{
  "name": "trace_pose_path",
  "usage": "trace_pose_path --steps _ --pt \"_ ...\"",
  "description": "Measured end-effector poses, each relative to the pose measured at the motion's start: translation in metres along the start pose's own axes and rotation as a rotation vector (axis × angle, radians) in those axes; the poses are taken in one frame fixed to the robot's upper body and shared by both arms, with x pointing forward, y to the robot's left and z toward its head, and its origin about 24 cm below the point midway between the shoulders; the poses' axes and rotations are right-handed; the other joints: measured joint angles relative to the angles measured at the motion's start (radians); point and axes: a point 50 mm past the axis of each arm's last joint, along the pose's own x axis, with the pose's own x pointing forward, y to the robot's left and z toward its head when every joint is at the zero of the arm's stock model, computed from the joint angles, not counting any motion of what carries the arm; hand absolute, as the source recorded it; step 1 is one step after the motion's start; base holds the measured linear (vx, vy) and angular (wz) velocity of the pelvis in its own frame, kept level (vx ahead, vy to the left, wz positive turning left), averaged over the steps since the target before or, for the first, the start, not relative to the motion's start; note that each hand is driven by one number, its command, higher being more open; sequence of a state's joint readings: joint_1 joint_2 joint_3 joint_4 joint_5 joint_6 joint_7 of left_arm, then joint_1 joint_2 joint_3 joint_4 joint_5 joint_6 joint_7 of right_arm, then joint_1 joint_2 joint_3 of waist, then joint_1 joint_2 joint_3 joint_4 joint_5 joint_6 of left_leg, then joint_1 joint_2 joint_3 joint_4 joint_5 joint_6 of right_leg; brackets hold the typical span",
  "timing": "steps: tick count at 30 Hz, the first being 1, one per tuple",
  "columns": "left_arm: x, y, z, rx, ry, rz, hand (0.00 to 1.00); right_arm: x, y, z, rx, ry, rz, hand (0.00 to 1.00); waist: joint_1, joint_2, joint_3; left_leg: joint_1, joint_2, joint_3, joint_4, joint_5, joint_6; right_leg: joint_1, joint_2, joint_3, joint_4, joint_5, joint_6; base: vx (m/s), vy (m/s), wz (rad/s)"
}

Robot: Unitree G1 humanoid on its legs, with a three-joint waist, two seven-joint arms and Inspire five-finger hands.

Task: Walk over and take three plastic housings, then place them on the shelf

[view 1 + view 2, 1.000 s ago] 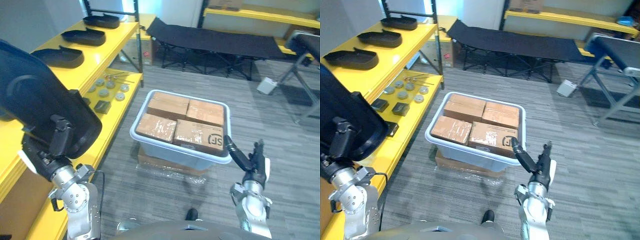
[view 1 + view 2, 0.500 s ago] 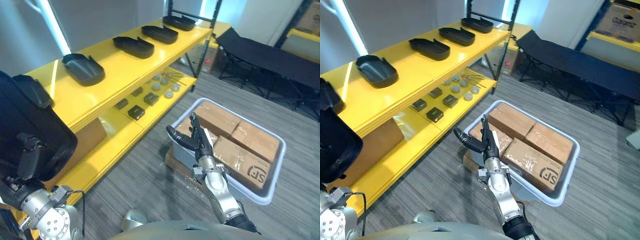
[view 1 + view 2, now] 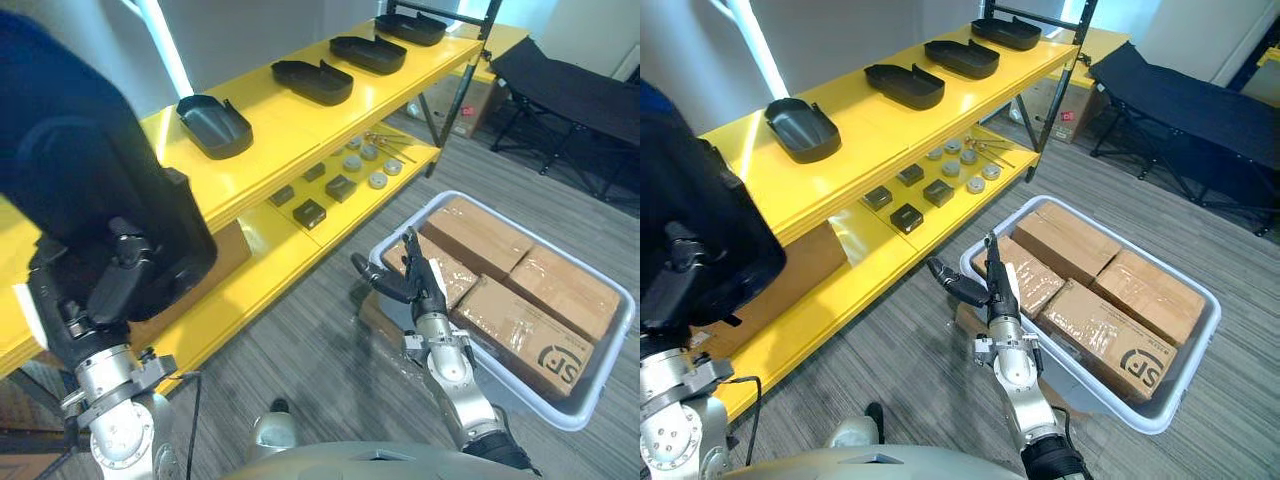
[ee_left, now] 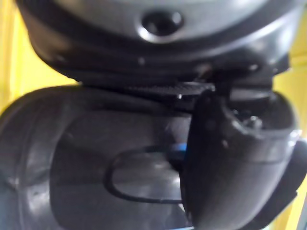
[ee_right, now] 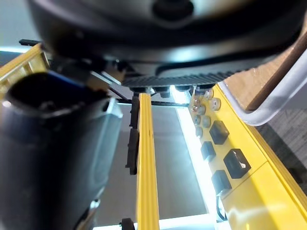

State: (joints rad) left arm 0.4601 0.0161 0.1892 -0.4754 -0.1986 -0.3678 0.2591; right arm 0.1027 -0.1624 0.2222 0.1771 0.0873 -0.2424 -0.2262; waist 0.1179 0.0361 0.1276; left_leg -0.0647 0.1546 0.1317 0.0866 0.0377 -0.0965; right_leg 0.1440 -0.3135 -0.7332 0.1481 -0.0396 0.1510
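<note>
left hand [image 3: 95, 300] curled round black housing [image 3: 90, 160]; right hand [image 3: 420, 295] straight-fingered, empty

- The left arm [image 3: 112, 420] comes up from the lower left with its wrist turned upward.
- The left hand [image 3: 108, 292] is lifted close to the body, its fingers curled onto the edge of a big dark plastic housing [image 3: 80, 180].
- The right arm [image 3: 462, 395] reaches forward from low down, the forearm sloping up.
- The right hand [image 3: 424, 293] stands on edge with straight fingers, thumb spread wide, holding nothing.
</note>
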Motion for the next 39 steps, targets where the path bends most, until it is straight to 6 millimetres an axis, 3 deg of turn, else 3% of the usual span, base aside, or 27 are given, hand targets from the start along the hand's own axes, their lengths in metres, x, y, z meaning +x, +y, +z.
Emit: trace_pose_path --steps 3,5,9,12,16,20,22,23,24,25,26,27,28,29,30,32,33,34,37,39 --pt "-0.001 -0.008 -0.001 -0.022 0.007 -0.034 0.00 0.000 -0.002 0.003 0.003 -0.033 -0.001 1.00 -0.007 0.007 0.004 -0.003 -0.004 -0.048 -0.045 0.053 -0.012 -0.018 -0.004 -0.007 0.064 -0.045 -0.005 -0.01 -0.072 0.61" --pt "0.000 -0.010 -0.001 -0.031 0.002 -0.034 0.00 0.001 -0.004 0.006 -0.018 -0.055 0.032 1.00 -0.006 0.029 0.018 -0.021 -0.002 -0.090 -0.060 0.079 -0.013 -0.036 -0.007 -0.005 0.121 -0.079 -0.003 -0.03 -0.079 0.50" --pt "-0.001 -0.011 -0.002 -0.033 0.007 -0.030 0.00 0.001 -0.011 0.006 -0.060 -0.053 0.079 1.00 0.016 0.047 0.027 -0.017 -0.004 -0.114 -0.058 0.088 -0.014 -0.028 -0.018 -0.005 0.176 -0.123 -0.002 -0.04 -0.056 0.25" --pt "-0.008 -0.004 -0.004 -0.004 0.039 -0.022 0.00 0.000 -0.007 0.010 -0.053 -0.074 0.094 1.00 0.020 0.040 0.034 -0.015 -0.010 -0.118 -0.041 0.078 -0.018 -0.012 -0.033 -0.017 0.191 -0.142 0.003 -0.04 -0.009 0.11" --pt "-0.009 0.002 -0.003 0.021 0.043 -0.020 0.00 0.000 0.001 0.015 0.010 -0.110 0.066 1.00 0.039 0.012 0.049 -0.040 -0.032 -0.127 0.066 0.002 -0.016 0.017 -0.065 -0.027 0.193 -0.162 0.024 -0.01 0.060 0.08" --pt "-0.003 0.019 0.004 0.082 -0.001 0.027 0.00 0.001 0.012 0.039 0.095 -0.238 0.022 1.00 0.076 -0.009 0.041 -0.135 -0.077 -0.132 0.285 -0.141 0.019 0.038 -0.110 -0.027 0.202 -0.153 0.040 0.08 0.139 0.10" --pt "-0.001 0.020 0.005 0.082 -0.014 0.050 0.00 0.005 0.013 0.048 0.097 -0.289 0.032 1.00 0.076 -0.013 0.038 -0.135 -0.100 -0.131 0.327 -0.173 0.030 0.025 -0.143 0.006 0.273 -0.111 -0.007 0.15 0.230 0.18" --pt "0.003 0.019 0.007 0.081 -0.035 0.062 0.00 0.013 0.014 0.059 0.094 -0.342 0.046 1.00 0.075 -0.014 0.034 -0.124 -0.116 -0.134 0.329 -0.187 0.050 -0.018 -0.159 0.101 0.337 -0.055 -0.061 0.13 0.261 0.15" --pt "0.008 0.018 0.009 0.080 -0.057 0.072 0.00 0.021 0.017 0.072 0.100 -0.400 0.068 1.00 0.075 -0.013 0.034 -0.106 -0.117 -0.142 0.314 -0.194 0.064 -0.053 -0.166 0.163 0.391 0.006 -0.063 0.13 0.236 0.12" --pt "0.011 0.018 0.010 0.080 -0.070 0.075 0.00 0.024 0.019 0.080 0.112 -0.434 0.081 1.00 0.074 -0.014 0.035 -0.096 -0.115 -0.152 0.302 -0.199 0.075 -0.074 -0.162 0.188 0.422 -0.006 -0.061 0.15 0.130 0.09" --pt "0.018 0.015 0.013 0.074 -0.101 0.084 0.00 0.031 0.022 0.097 0.167 -0.504 0.128 1.00 0.070 -0.013 0.036 -0.075 -0.111 -0.172 0.274 -0.202 0.086 -0.119 -0.124 0.224 0.486 -0.105 -0.062 0.11 0.049 0.11" --pt "0.021 0.014 0.014 0.065 -0.114 0.093 0.00 0.035 0.023 0.106 0.183 -0.536 0.153 1.00 0.068 -0.012 0.037 -0.058 -0.110 -0.183 0.257 -0.201 0.088 -0.138 -0.097 0.244 0.500 -0.147 -0.065 0.13 0.047 0.23" --pt "0.026 0.010 0.016 0.043 -0.142 0.112 0.00 0.038 0.023 0.124 0.200 -0.608 0.198 1.00 0.061 -0.009 0.038 -0.026 -0.110 -0.216 0.225 -0.198 0.091 -0.169 -0.016 0.288 0.480 -0.195 -0.092 0.11 0.049 0.65" --pt "0.034 0.003 0.018 0.007 -0.178 0.121 0.00 0.034 0.017 0.146 0.220 -0.711 0.227 1.00 0.033 -0.006 0.039 -0.020 -0.112 -0.274 0.211 -0.197 0.092 -0.206 0.082 0.360 0.423 -0.210 -0.112 0.11 0.032 0.96" --pt "0.038 -0.001 0.018 -0.012 -0.194 0.118 0.00 0.030 0.013 0.157 0.229 -0.768 0.233 1.00 0.018 -0.005 0.039 -0.021 -0.116 -0.308 0.205 -0.196 0.092 -0.230 0.124 0.408 0.396 -0.211 -0.112 0.15 -0.059 1.62" --pt "0.050 -0.015 0.012 -0.070 -0.217 0.097 0.00 0.009 -0.007 0.195 0.219 -0.987 0.230 1.00 -0.042 -0.012 0.035 -0.013 -0.149 -0.449 0.177 -0.180 0.077 -0.297 0.220 0.619 0.298 -0.194 -0.086 0.16 -0.129 1.97" --pt "0.050 -0.017 0.011 -0.070 -0.215 0.089 0.00 0.003 -0.012 0.203 0.212 -1.034 0.223 1.00 -0.049 -0.023 0.029 -0.010 -0.163 -0.475 0.169 -0.173 0.064 -0.298 0.229 0.661 0.252 -0.178 -0.077 0.23 -0.279 1.91" --pt "0.050 -0.020 0.012 -0.043 -0.229 0.073 0.00 -0.006 -0.020 0.215 0.212 -1.119 0.215 1.00 -0.054 -0.071 0.012 -0.013 -0.205 -0.519 0.170 -0.176 0.038 -0.297 0.199 0.697 0.158 -0.090 -0.081 0.30 -0.366 1.61" --pt "0.043 -0.021 0.009 -0.024 -0.203 0.051 0.00 -0.009 -0.034 0.227 0.207 -1.190 0.200 1.00 -0.038 -0.012 -0.015 -0.016 -0.157 -0.517 0.180 -0.188 0.016 -0.229 0.219 0.574 0.121 -0.062 -0.100 0.27 -0.274 1.07" --pt "0.042 -0.022 0.013 -0.032 -0.216 0.041 0.00 -0.001 -0.038 0.227 0.204 -1.161 0.160 1.00 -0.020 0.008 -0.025 -0.010 -0.123 -0.485 0.160 -0.184 0.008 -0.198 0.244 0.542 0.089 -0.056 -0.110 0.18 -0.166 0.51"
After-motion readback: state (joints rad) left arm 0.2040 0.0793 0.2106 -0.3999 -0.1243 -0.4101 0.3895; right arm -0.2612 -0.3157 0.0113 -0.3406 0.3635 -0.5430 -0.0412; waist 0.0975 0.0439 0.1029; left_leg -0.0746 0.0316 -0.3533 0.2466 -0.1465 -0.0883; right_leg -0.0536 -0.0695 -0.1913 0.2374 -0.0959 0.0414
